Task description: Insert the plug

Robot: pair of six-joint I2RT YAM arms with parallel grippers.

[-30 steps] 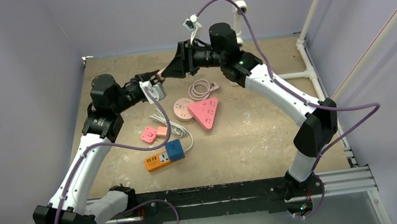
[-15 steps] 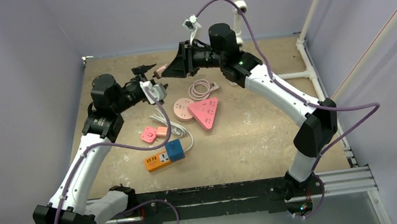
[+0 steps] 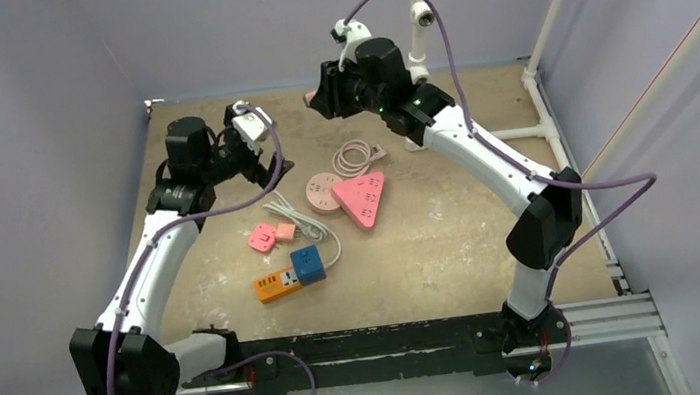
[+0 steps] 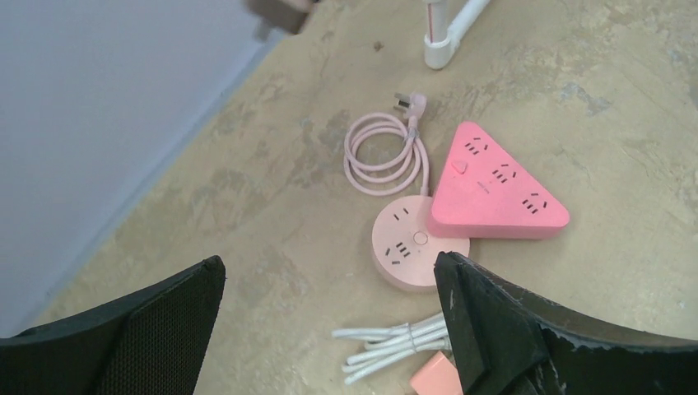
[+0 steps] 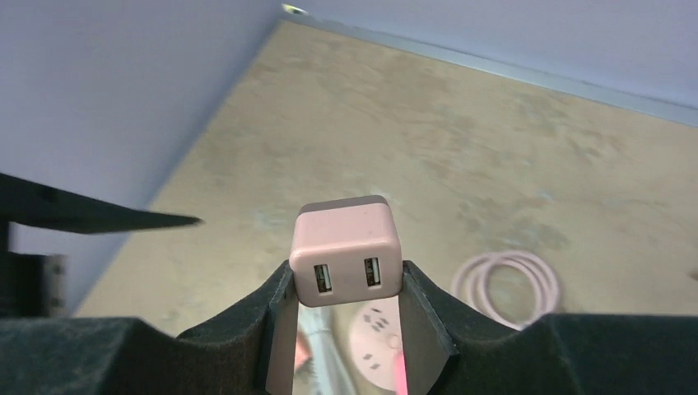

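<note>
Currently the pink plug (image 5: 346,243) sits high above the far end of the table, pinched at its sides between the right gripper's (image 5: 346,284) fingers with its 2 USB ports facing the wrist camera. Its prongs are hidden on the far side. The left gripper (image 4: 329,329) hangs empty with its fingers spread wide, above the round socket (image 4: 409,247), which touches the triangular power strip (image 4: 494,185). A coiled pink cable (image 4: 383,152) lies just beside them.

Judging from this, the step in hand is carrying the plug down to an outlet. To do it well, the right arm should keep the grip square, turn the prongs to match the chosen slots, descend straight rather than at a slant, and let the left gripper steady the strip against sliding.
</note>
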